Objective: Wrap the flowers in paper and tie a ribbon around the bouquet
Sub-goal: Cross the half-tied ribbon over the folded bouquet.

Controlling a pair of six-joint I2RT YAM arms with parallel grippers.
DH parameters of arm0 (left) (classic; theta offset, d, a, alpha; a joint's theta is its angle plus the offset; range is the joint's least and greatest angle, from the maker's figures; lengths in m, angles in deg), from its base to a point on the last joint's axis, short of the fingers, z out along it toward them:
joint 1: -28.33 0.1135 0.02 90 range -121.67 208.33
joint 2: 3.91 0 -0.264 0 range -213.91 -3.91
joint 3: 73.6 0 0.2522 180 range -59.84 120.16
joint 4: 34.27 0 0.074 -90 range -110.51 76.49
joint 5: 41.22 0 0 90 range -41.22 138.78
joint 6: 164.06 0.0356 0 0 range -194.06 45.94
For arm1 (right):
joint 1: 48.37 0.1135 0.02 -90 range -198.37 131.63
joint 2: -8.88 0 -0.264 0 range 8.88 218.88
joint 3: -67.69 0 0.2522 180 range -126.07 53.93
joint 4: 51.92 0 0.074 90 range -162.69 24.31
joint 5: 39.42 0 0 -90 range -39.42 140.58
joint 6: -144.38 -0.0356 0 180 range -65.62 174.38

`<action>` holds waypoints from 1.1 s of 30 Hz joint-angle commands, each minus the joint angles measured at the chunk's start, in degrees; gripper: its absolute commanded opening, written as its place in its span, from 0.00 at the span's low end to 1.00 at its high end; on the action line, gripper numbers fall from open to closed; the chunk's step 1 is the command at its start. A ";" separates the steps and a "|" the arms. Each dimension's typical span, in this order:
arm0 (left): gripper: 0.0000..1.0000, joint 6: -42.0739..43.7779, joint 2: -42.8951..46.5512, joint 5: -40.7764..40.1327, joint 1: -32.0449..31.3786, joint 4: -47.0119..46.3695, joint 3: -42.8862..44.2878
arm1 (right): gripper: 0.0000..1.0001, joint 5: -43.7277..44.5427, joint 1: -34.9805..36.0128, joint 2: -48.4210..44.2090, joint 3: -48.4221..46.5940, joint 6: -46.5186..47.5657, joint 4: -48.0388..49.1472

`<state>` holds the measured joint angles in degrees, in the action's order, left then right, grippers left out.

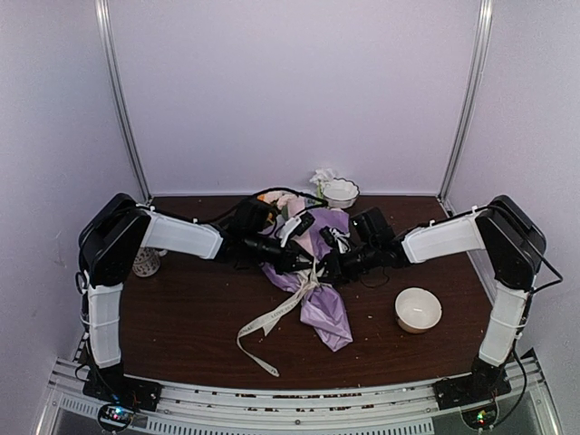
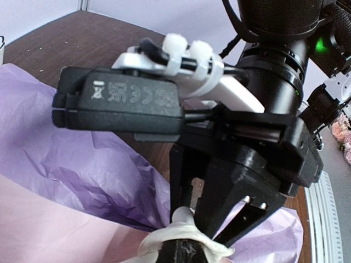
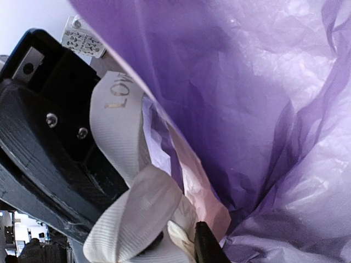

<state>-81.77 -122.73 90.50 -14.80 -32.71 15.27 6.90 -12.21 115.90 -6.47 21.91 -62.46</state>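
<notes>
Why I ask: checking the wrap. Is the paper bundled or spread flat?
Bundled: the purple paper lies gathered into a crumpled cone on the table, not spread flat.

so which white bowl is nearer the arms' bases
The plain round cream-white bowl at front right; the scalloped white bowl sits far back.

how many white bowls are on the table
2. One white bowl at the far edge, behind the bouquet; another bowl near the front right. The arms could hide more.
</notes>
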 commanded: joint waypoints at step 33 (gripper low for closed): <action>0.52 14.30 11.95 -7.07 0.74 22.14 0.21 | 0.00 8.28 0.22 -3.50 -1.55 2.90 -4.59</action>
<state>-70.62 -113.70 85.86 -14.78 -14.27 15.75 13.70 -12.08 114.18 -7.10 24.16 -66.42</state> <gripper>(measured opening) 0.508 0.007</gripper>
